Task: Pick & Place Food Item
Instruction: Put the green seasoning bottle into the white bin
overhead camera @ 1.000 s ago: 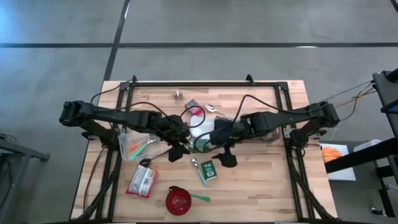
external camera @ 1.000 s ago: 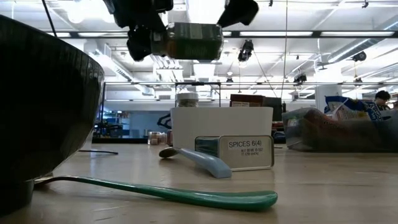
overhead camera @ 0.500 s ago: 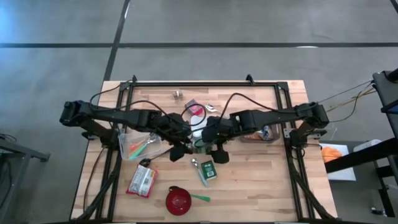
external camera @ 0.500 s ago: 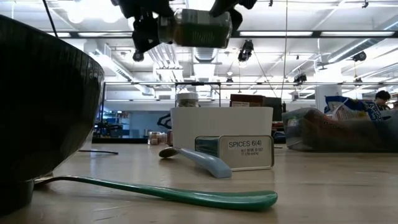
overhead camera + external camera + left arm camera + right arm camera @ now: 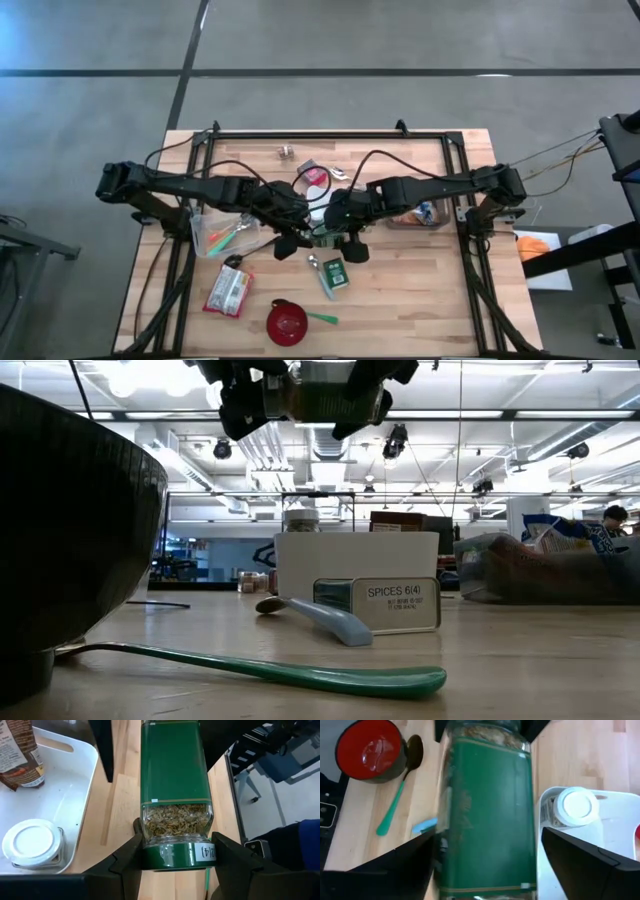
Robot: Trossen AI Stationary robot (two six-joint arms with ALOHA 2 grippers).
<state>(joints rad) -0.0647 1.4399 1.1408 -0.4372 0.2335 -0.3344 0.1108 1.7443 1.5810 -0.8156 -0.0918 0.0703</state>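
A green spice jar (image 5: pixel 322 232) with a clear band of dried herbs (image 5: pixel 175 820) hangs high over the table's middle, lying roughly level. My left gripper (image 5: pixel 176 855) is shut on one end of it. My right gripper (image 5: pixel 487 855) comes from the table's right. It is open, and its fingers (image 5: pixel 405 865) stand on either side of the jar's other end. In the low view the jar (image 5: pixel 325 390) shows at the top between both grippers. My left gripper pinches the jar's green cap end (image 5: pixel 175 856) between its two fingers (image 5: pixel 131 857), one on each side. It comes from the table's left, slanting down, with the fingers along the jar. The jar is lifted clear of the table and reaches away from the fingers. My right gripper flanks the jar's other end (image 5: pixel 485 870); I cannot tell whether its fingers touch it.
Below the jar a white tray (image 5: pixel 60 795) holds a white-lidded jar (image 5: pixel 32 842) and a brown packet (image 5: pixel 20 755). A spice tin (image 5: pixel 385 605), a blue spoon (image 5: pixel 320 618), a red bowl (image 5: pixel 287 321), a green spoon (image 5: pixel 300 675) and a snack packet (image 5: pixel 228 291) lie nearer the front edge.
My right gripper has moved toward the table's left and a little down, and its fingers now stand around the jar's free end. My left gripper has tipped up slightly, and the jar shows higher in the low view.
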